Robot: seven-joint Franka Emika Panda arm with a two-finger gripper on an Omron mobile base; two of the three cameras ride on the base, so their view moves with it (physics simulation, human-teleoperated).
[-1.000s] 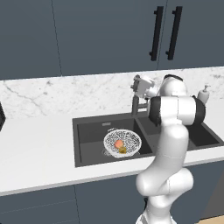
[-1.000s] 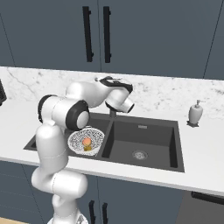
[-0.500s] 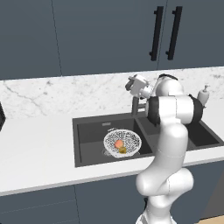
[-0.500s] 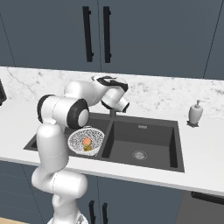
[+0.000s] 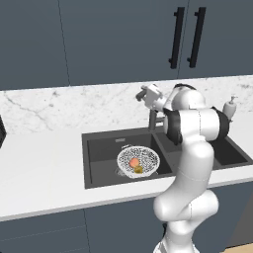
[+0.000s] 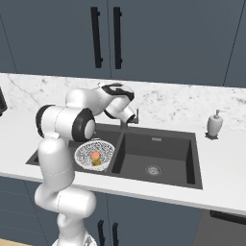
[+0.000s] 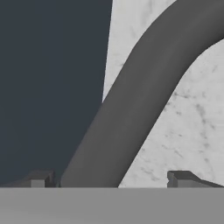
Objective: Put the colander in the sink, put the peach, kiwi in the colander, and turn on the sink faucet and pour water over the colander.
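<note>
- Looking over the dark upper cabinets (image 5: pixel 99 39) and the marble backsplash (image 5: pixel 64 106) first; both sit behind the white counter (image 5: pixel 39 168).
- Counter carries the sink (image 5: pixel 101 148), dark double basin; round steel drain (image 6: pixel 153 169) shows in the basin on the right of my right base view.
- My arm reaches up over the divider between the basins, hand at the sink faucet (image 5: pixel 152 118) by the back rim.
- Claw (image 7: pixel 109 181) is open, wide; one dark tip on each side of the faucet's curved spout in the hand view. Spout sits between the tips, closer to one of them; I cannot tell if either touches it.
- Colander (image 5: pixel 138 161) sits in the basin on the left of both base views, near the front edge, upright.
- Peach (image 5: pixel 134 162) inside the colander, near the middle.
- Kiwi (image 5: pixel 139 170) inside the colander too, just beside the peach, on the front side.
- White soap dispenser (image 6: pixel 214 124) stands on the counter behind the far basin, well apart from my claw.
</note>
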